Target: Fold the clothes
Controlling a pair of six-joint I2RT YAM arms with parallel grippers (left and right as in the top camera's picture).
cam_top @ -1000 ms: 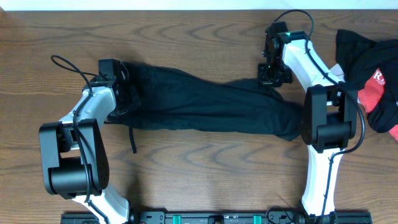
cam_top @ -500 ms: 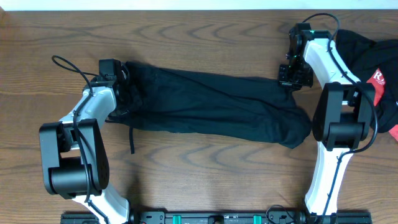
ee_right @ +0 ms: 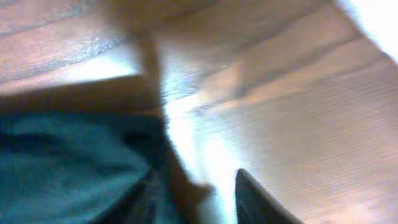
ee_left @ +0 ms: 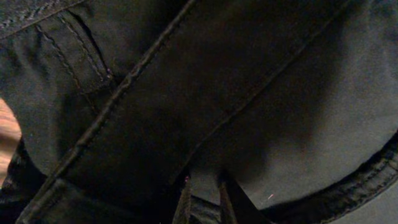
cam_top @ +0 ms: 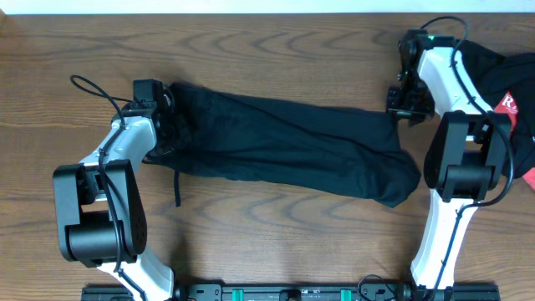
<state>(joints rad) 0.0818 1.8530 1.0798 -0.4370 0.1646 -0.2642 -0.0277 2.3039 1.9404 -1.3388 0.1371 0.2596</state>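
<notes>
Clamping black trousers (cam_top: 284, 146), left jaws hold the waistband (cam_top: 178, 102), right jaws open beside the hem (cam_top: 391, 119), tabletop (cam_top: 276, 238) surrounding.

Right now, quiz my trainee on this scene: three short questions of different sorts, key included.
1. True or false: the black trousers lie stretched out between the left gripper and the right gripper.
2. The left gripper is at which end of them? A: waistband. B: leg hems. C: neither.
3. On which side of the overhead view does the spare clothes pile lie?
Key: 1 true; 2 A; 3 the right side, past the right gripper.
</notes>
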